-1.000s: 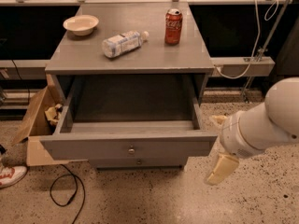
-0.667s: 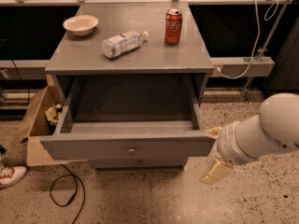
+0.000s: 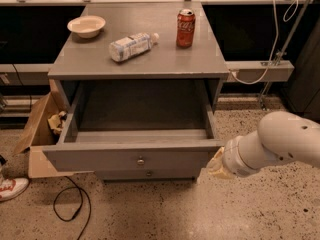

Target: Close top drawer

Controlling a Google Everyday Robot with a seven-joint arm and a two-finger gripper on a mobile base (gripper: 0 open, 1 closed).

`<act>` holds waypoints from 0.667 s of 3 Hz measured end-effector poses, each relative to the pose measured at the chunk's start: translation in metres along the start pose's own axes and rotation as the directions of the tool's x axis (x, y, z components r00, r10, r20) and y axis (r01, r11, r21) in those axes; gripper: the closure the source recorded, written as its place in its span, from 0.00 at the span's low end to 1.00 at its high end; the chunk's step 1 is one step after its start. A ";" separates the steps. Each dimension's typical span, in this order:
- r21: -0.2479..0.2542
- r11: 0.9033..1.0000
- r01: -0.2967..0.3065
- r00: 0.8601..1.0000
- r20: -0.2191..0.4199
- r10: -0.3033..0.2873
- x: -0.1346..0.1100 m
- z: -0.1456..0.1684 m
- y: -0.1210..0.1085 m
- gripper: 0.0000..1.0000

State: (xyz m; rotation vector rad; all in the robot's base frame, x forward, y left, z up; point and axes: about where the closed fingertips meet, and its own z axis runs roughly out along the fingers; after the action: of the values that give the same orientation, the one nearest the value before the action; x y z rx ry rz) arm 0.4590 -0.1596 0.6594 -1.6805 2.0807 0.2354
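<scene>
Top drawer (image 3: 115, 159): 1, pulled well out, its front panel well forward of the tabletop's (image 3: 170, 59) front edge. It sits level, and the inside is visible from above. 1 round knob (image 3: 141, 161) at panel centre.

Below it: 1 lower drawer front (image 3: 165, 173), flush and mostly hidden under the open drawer, with 1 knob (image 3: 148, 173). That makes 2 knobs in view.

Gripper (image 3: 212, 167): 1, cream-coloured, below and forward of the tabletop's front-right corner, right at the right end of the top drawer's panel. Touching or just beside it, can't tell which. How wide the pincer stands: can't tell either. It's not on the knob. White arm (image 3: 280, 144) comes in from the right, low over the floor.

On the tabletop, 3 items:
- 1 bowl (image 3: 86, 26), near the back-left corner, upright.
- 1 bottle (image 3: 131, 46), on its side, left of centre, cap pointing toward the back-right.
- 1 can (image 3: 185, 28), red, upright, about midway between the front and back edges, right of centre. Near the bottle's cap, not touching it.

On the floor, left of the tabletop's left edge: 1 open cardboard box (image 3: 37, 134) with crumpled stuff inside, 1 black cable (image 3: 70, 204) in a loop, and 1 shoe (image 3: 10, 188) at the frame edge.
</scene>
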 end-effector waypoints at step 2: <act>0.000 1.000 0.000 1.000 0.000 0.000 0.000 0.000 0.000 1.00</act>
State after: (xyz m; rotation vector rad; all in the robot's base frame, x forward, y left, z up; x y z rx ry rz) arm 0.4590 -0.1596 0.6594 -1.6805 2.0807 0.2354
